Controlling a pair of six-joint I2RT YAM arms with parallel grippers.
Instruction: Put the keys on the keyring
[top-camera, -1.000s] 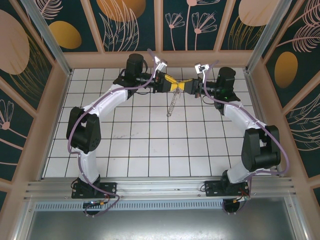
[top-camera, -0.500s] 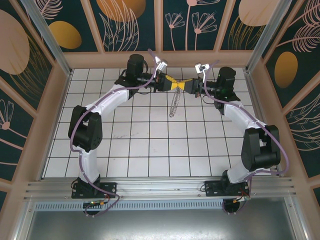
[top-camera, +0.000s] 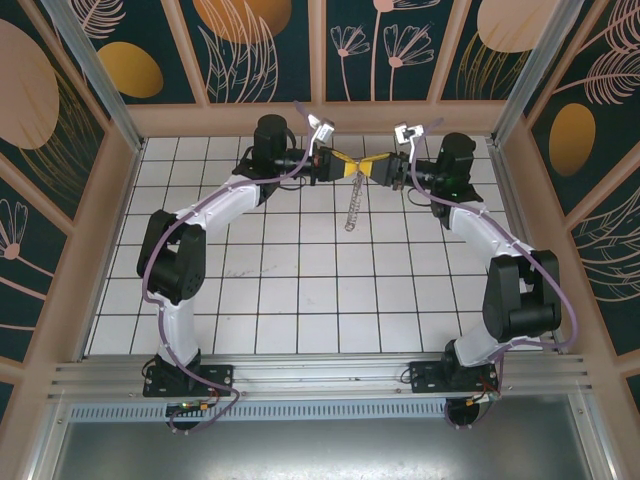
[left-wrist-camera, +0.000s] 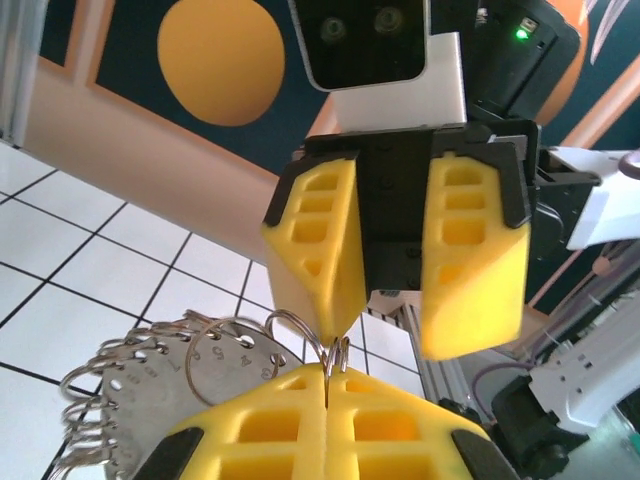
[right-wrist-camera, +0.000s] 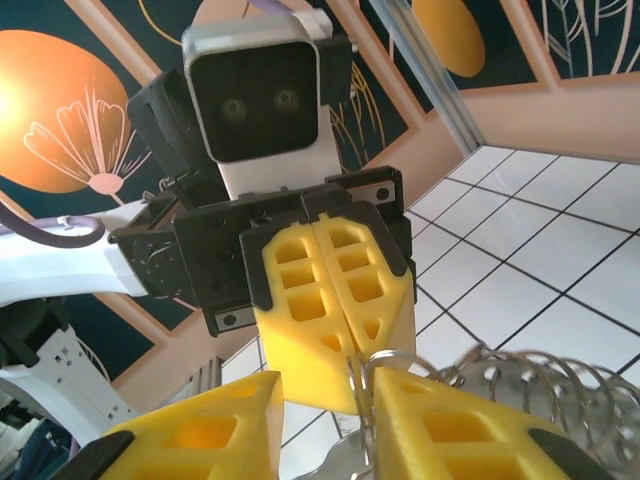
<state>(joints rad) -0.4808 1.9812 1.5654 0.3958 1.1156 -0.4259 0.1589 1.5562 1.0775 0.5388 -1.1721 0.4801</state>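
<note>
Left gripper (left-wrist-camera: 327, 388) now pressed together, pinching the thin silvery wire keyring fringed with metal pieces (top-camera: 351, 208), above far white tiled table (top-camera: 300, 280). Right gripper (left-wrist-camera: 392, 338) just spread, so handover looks done.

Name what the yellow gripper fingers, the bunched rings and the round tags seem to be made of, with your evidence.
Yellow fingers: likely moulded or printed plastic, matt, with open cells.
Rings: thin steel-like wire, bright glints.
Round tags: probably stamped sheet metal, dull grey, with punched holes.
</note>
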